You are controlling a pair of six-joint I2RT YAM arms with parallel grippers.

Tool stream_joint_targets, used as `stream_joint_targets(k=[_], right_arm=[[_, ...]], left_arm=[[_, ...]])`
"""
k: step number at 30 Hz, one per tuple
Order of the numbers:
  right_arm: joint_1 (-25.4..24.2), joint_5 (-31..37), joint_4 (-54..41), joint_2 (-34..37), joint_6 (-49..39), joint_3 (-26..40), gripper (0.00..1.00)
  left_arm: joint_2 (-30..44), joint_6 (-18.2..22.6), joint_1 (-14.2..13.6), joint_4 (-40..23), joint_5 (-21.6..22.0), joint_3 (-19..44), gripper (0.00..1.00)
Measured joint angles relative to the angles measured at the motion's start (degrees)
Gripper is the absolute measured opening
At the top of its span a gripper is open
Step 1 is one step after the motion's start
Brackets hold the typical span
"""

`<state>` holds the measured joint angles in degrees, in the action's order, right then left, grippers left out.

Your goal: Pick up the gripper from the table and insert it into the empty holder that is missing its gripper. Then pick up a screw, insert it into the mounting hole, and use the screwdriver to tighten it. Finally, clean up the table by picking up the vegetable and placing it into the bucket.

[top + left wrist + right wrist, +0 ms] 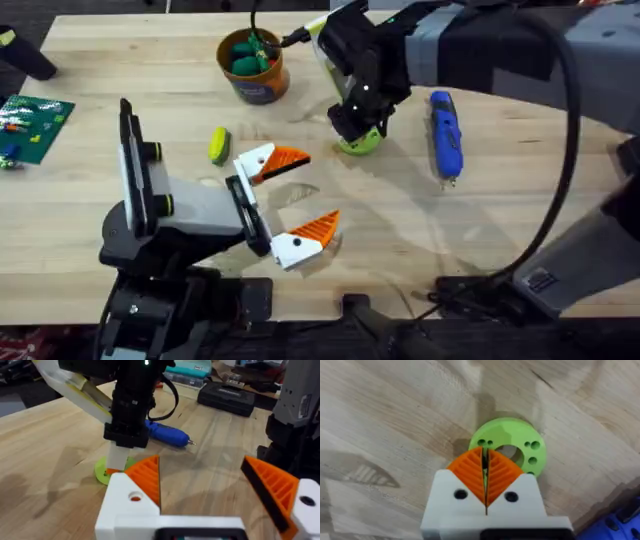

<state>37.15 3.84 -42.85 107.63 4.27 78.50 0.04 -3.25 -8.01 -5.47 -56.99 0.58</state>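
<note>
The holder (190, 208) is my left arm's hand body, lying low at the front left. Its jaw rail carries two white finger pieces with orange tips, the gripper (268, 162) and its twin (303, 238). The left gripper (320, 187) (200, 462) stands open around bare wood. My right gripper (358, 135) (485, 467) is shut, pads pressed together, tips down on a lime-green ring (520, 435) (102, 472); no screw shows. The blue screwdriver (446, 133) (167, 434) lies right of the ring. The yellow-green vegetable (219, 144) lies by the orange bucket (254, 80).
The bucket holds green items. A green circuit board (30, 125) lies at the left edge, with a black object (25, 55) behind it. Dark cases (225, 395) stand beyond the table. Cables (470, 290) run along the front edge.
</note>
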Motion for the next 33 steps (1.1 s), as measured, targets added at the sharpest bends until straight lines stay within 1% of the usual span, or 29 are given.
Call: stream_joint_targets(k=[7,11,16,17,26,29,33], right_arm=[[0.0,0.0,-0.3,0.0,0.0,0.0,0.007],[0.0,0.0,-2.3,-0.7,0.0,0.3,0.007],[0.0,0.0,-4.8,-5.0,0.0,2.1,0.007],[0.0,0.0,-5.4,-8.0,0.0,3.7,0.007],[0.2,0.0,-7.9,-14.6,-0.4,6.4,0.007],[1.3,0.0,-9.1,-16.4,-1.4,8.1,0.006],[4.8,0.0,-12.2,-17.7,-3.0,12.0,0.006]], left_arm=[[0.0,0.0,0.0,0.0,0.0,0.0,0.983],[0.0,0.0,0.0,0.0,0.0,0.0,0.983],[0.0,0.0,0.0,0.0,0.0,0.0,0.983],[0.0,0.0,0.0,0.0,0.0,0.0,0.983],[0.0,0.0,0.0,0.0,0.0,0.0,0.983],[0.0,0.0,0.0,0.0,0.0,0.0,0.983],[0.0,0.0,0.0,0.0,0.0,0.0,0.983]])
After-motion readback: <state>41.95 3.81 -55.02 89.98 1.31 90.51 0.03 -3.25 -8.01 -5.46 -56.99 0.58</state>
